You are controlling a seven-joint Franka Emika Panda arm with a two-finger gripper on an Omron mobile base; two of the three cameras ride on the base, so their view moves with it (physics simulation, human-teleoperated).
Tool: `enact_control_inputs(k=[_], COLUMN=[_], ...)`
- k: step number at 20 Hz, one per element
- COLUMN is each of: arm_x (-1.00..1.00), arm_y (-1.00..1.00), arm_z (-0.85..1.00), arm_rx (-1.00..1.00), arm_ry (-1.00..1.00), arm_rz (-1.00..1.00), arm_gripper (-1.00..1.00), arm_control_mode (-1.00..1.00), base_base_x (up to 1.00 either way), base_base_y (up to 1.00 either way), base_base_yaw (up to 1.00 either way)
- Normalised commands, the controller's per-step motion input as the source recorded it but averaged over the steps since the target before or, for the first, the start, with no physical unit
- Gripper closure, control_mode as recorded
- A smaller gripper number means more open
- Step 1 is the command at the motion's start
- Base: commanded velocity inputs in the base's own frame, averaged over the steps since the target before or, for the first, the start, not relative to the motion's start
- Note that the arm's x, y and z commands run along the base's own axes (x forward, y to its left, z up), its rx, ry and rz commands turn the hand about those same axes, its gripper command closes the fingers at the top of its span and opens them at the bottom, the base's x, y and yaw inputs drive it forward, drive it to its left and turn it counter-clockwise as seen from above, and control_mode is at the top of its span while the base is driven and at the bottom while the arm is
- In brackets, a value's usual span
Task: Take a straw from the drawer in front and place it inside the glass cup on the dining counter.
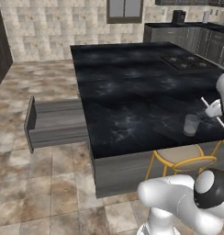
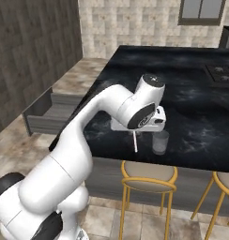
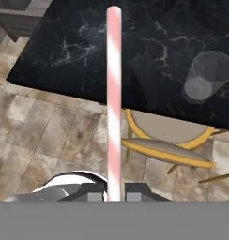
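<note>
Two stools with round tan seats and yellow metal legs (image 2: 148,174) stand on the floor against the near edge of the dining counter, side by side. A gas hob (image 1: 186,62) is set flush into the far right corner of the dining counter top. The floor (image 1: 45,193) is beige stone tile. A window (image 1: 125,10) sits in the tiled back wall. Dark cabinets (image 1: 192,36) line the far right wall.
</note>
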Motion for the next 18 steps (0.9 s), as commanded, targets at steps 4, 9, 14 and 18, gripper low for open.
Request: enact_control_inputs(k=[4, 9, 14, 18], arm_x=[0.3, 0.47, 0.48, 0.36], arm_y=[-0.2, 0.04, 0.06, 0.04], arm_z=[0.17, 0.0, -0.05, -0.26], arm_rx=[0.26, 0.17, 0.09, 0.0], arm_ry=[-0.13, -0.22, -0.21, -0.19], arm_rz=[0.0, 0.0, 0.0, 0.0], arm_gripper=[1.0, 1.0, 1.0, 1.0], arm_control_mode=[-1.0, -1.0, -1.0, -1.0], base_base_x=[0.0, 0.0, 0.0, 0.0], base_base_y=[0.0, 0.0, 0.0, 0.0], base_base_yaw=[0.0, 0.0, 0.0, 0.0])
